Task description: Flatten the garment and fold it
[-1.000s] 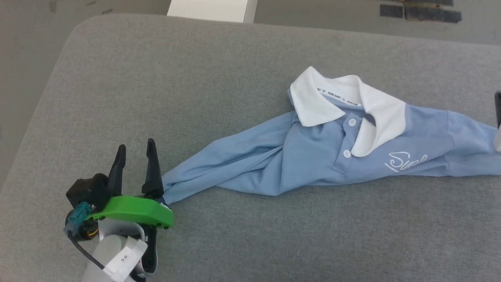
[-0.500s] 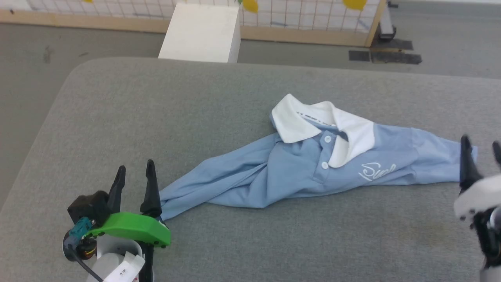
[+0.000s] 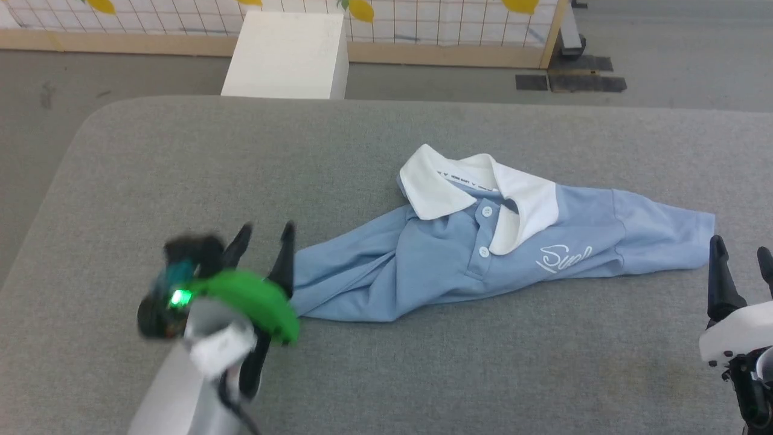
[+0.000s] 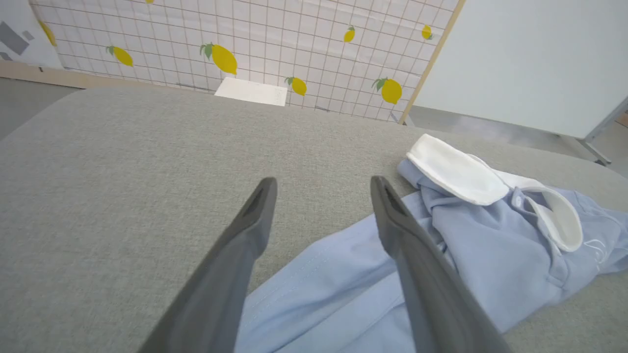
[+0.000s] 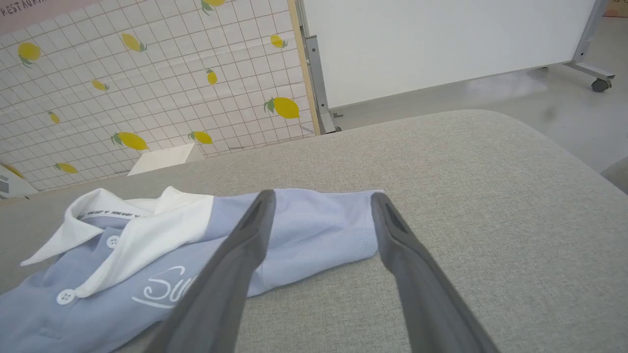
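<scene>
Garment point(image 3: 459, 266): lies on the grey fabric-covered desk point(image 3: 181, 157), centre to right of the head frame. It is not flat; the left half is gathered into folds and tapers to a narrow end.

Long axis: runs from lower left to right across the frame, rising slightly. The white collar point(image 3: 435, 184) sits on the upper edge and opens toward the top of the frame. The chest script point(image 3: 564, 258) faces up.

Left hand point(image 3: 266, 228): fingers apart, holding nothing. It sits at the narrow left end, blurred in the head view. In the left wrist view point(image 4: 321, 184) cloth runs under and between the two fingers.

Right hand point(image 3: 740, 245): fingers apart, empty, just below and right of the garment's squared right end. In the right wrist view point(image 5: 321, 196) that end lies beyond the fingertips.

Judgement: the left hand is the nearer. Each hand faces one end of the axis, so spreading should pull outward along it.
</scene>
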`<state>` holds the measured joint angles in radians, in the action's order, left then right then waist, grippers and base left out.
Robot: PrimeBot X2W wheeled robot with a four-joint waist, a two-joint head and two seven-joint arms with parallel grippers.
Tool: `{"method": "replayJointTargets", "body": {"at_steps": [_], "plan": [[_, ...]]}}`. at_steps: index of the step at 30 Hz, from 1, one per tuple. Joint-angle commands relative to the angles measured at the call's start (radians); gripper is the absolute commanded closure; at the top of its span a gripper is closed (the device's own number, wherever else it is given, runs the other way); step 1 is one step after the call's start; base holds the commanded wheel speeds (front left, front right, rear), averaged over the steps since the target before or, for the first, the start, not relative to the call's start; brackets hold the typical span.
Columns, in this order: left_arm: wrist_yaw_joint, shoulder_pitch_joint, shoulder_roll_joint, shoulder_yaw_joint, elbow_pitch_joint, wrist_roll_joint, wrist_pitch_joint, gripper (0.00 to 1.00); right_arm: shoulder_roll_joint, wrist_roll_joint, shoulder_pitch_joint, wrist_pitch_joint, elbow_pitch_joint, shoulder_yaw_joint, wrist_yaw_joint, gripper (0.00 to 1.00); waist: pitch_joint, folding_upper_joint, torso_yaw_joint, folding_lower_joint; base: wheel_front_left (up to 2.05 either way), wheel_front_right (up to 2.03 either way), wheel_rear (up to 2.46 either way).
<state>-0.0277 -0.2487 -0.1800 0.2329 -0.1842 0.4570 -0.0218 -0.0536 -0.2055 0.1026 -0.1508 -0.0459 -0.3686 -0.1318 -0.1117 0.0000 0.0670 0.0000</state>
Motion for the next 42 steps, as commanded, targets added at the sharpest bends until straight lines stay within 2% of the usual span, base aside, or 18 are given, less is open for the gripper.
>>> {"method": "replayJointTargets", "body": {"at_steps": [1,3,4,6,12,15,21,25,26,27,28,32,37,42], "plan": [[0.012,-0.070,-0.006,0.022,-0.016,-0.013,-0.053,0.00,0.003,-0.006,0.013,-0.004,0.008,0.001,0.001,0.00,-0.021,0.0000,-0.002,0.0000,0.00,0.00,0.00],[0.026,-0.159,-0.001,0.056,-0.059,-0.013,-0.156,0.00,0.003,-0.012,0.020,-0.006,0.008,0.007,0.001,0.00,-0.040,0.0000,-0.006,0.0000,0.00,0.00,0.00],[0.043,-0.252,0.008,0.097,-0.106,-0.017,-0.267,0.00,0.003,-0.020,0.027,-0.008,0.005,0.018,0.001,0.00,-0.061,0.0000,-0.013,0.0000,0.00,0.00,0.00],[0.058,-0.339,0.016,0.141,-0.161,-0.027,-0.389,0.00,0.003,-0.024,0.036,-0.005,0.003,0.027,0.001,0.00,-0.086,0.0000,-0.022,0.0000,0.00,0.00,0.00],[0.092,-0.532,0.030,0.255,-0.312,-0.074,-0.669,0.00,0.003,-0.031,0.069,0.003,-0.008,0.048,0.001,0.00,-0.153,0.0000,-0.070,0.0000,0.00,0.00,0.00],[0.102,-0.577,0.024,0.298,-0.370,-0.102,-0.743,0.00,0.003,-0.030,0.080,0.010,-0.015,0.054,0.001,0.00,-0.175,0.0000,-0.094,0.0000,0.00,0.00,0.00],[0.121,-0.585,0.020,0.365,-0.467,-0.128,-0.818,0.00,0.003,-0.031,0.084,0.024,-0.027,0.051,0.001,0.00,-0.206,0.0000,-0.121,0.0000,0.00,0.00,0.00],[0.132,-0.555,0.038,0.382,-0.523,-0.096,-0.880,0.00,0.003,-0.030,0.083,0.029,-0.031,0.043,0.001,0.00,-0.209,0.0000,-0.116,0.0000,0.00,0.00,0.00],[0.133,-0.551,0.042,0.385,-0.528,-0.089,-0.888,0.11,0.003,-0.028,0.082,0.029,-0.031,0.040,0.001,0.00,-0.209,0.0000,-0.112,0.0000,0.00,0.00,0.00],[0.136,-0.547,0.048,0.385,-0.531,-0.079,-0.887,0.74,0.003,-0.026,0.083,0.031,-0.032,0.039,0.001,0.00,-0.207,0.0000,-0.106,0.0000,0.00,0.00,0.00],[0.137,-0.543,0.053,0.379,-0.531,-0.066,-0.879,0.99,0.003,-0.024,0.083,0.031,-0.033,0.041,0.001,0.00,-0.205,0.0000,-0.102,0.0000,0.00,0.00,0.00],[0.134,-0.542,0.065,0.343,-0.528,-0.025,-0.814,1.00,0.003,-0.024,0.085,0.034,-0.036,0.052,0.001,0.00,-0.189,0.0000,-0.078,0.0000,0.00,0.00,0.00],[0.095,-0.552,0.081,0.209,-0.485,0.081,-0.666,1.00,0.003,-0.016,0.076,0.034,-0.045,0.052,0.001,0.00,-0.156,0.0000,-0.034,0.0000,0.00,0.00,0.00],[0.069,-0.537,0.056,0.101,-0.407,0.148,-0.556,1.00,0.003,-0.007,0.056,0.030,-0.058,0.045,0.001,0.00,-0.105,0.0000,0.018,0.0000,0.00,0.00,0.00]]}}
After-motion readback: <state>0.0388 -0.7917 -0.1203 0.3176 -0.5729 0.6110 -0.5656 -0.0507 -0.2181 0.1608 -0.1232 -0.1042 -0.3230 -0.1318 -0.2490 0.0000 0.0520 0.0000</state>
